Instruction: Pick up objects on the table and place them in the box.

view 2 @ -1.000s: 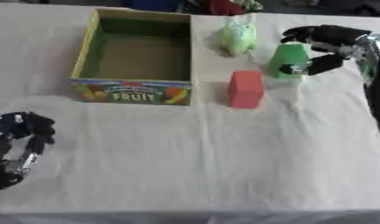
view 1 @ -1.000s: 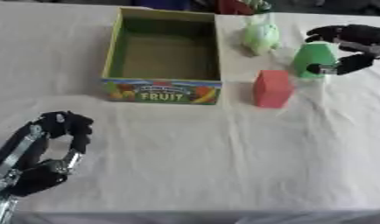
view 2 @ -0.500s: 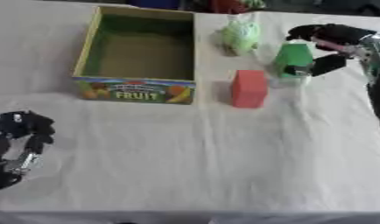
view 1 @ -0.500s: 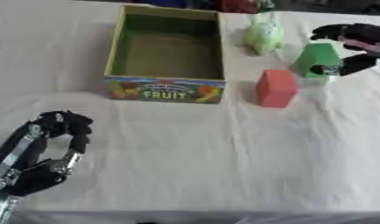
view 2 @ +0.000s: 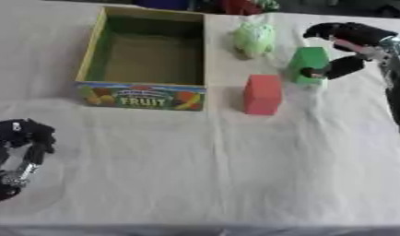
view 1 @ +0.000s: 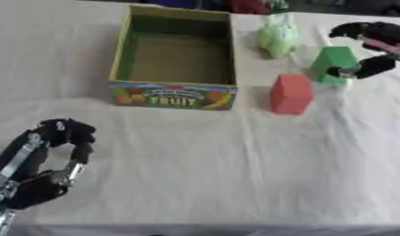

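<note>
White cloth covers the worktop point(view 1: 235, 184) from edge to edge, and the task's things sit in its far half; the right hand point(view 2: 348, 46) comes in from the far right with its fingers arched over the top of the green block point(view 2: 307, 64) and its thumb curled in against the block's near lower corner, so the block sits between them, not yet pinched; the block looks to stand on the cloth, not yet lifted, though contact under it is hard to judge. Just to the near left of that hand stands the red block point(view 2: 262, 94), upright and apart from the green one by a narrow gap; farther left and beyond the hand lies a pale green rounded thing point(view 2: 253, 39), also untouched. Well to the hand's left sits the fruit box point(view 1: 176, 94), open at the top and holding nothing, its printed wall facing the near edge; I judge the grasp is set from the right side so the block can go up and over that wall. Between hand and box the path crosses above the red block and beside the pale thing, so a clean lift matters; the near half of the cloth is open room. By the near left corner the left hand point(view 1: 42, 166) rests idle, fingers curled round nothing.
</note>
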You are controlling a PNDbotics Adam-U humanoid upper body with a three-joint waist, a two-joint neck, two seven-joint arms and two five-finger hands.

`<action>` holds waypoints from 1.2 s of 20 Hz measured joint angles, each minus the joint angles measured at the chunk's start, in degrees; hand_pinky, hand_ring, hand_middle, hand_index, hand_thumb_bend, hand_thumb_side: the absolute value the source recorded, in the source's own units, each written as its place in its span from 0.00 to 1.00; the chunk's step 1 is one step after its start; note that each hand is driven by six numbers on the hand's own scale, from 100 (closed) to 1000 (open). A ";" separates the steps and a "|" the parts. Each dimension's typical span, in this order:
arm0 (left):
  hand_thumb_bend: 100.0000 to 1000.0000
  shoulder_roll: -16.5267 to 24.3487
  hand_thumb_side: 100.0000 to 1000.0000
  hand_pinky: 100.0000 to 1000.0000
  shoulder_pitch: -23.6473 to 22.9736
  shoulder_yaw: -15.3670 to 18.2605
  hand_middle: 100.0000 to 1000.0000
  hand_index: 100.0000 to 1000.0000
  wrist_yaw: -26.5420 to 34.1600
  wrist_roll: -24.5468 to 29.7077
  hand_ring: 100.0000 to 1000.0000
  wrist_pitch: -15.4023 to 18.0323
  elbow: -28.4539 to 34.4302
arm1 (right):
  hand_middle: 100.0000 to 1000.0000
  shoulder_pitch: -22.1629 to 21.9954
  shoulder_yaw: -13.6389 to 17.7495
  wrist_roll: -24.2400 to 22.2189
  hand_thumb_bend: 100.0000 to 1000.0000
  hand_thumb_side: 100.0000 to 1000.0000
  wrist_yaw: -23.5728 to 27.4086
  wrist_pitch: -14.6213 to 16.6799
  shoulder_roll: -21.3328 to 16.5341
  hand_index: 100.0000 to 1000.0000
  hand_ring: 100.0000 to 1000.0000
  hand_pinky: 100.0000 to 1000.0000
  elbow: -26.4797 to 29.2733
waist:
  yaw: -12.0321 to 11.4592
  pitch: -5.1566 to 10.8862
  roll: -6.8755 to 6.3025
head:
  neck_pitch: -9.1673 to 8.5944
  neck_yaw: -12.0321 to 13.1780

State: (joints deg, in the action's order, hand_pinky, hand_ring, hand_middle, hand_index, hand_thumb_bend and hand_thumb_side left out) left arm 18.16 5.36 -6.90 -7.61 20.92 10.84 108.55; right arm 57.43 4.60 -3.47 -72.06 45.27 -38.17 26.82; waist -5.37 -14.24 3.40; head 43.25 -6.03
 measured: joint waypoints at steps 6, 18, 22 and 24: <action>0.00 0.00 0.33 0.54 0.01 -0.01 0.50 0.71 0.00 0.07 0.48 0.07 0.00 | 0.93 0.00 0.02 0.40 0.38 0.64 -0.77 -0.37 -0.02 1.00 0.95 0.84 -0.62 | -0.02 -0.02 0.00 | -0.01 -0.18; 0.00 0.00 0.33 0.55 0.04 -0.25 0.50 0.71 0.00 0.14 0.48 0.13 0.00 | 0.89 -0.01 0.33 1.63 0.39 0.54 -2.02 -1.55 -0.42 1.00 0.90 0.81 -2.02 | -0.02 -0.11 -0.06 | -0.01 -0.31; 0.00 0.00 0.33 0.55 0.04 -0.30 0.50 0.71 0.00 0.16 0.48 0.14 0.00 | 0.85 -0.02 0.33 2.22 0.39 0.55 -2.08 -1.90 -0.42 1.00 0.84 0.75 -2.11 | -0.03 -0.14 -0.06 | -0.01 -0.47; 0.00 0.00 0.33 0.55 0.05 -0.30 0.50 0.71 0.00 0.18 0.48 0.15 0.00 | 0.81 -0.05 0.33 2.60 0.39 0.54 -2.17 -2.04 -0.42 1.00 0.80 0.72 -2.37 | -0.07 -0.17 -0.05 | -0.01 -0.51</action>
State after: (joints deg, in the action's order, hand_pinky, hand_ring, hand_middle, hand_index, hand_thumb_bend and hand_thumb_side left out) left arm 18.16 5.41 -7.20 -7.61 21.10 10.99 108.55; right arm 57.38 4.93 -0.86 -74.24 43.23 -38.59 24.44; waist -5.44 -14.41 3.34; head 43.24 -6.53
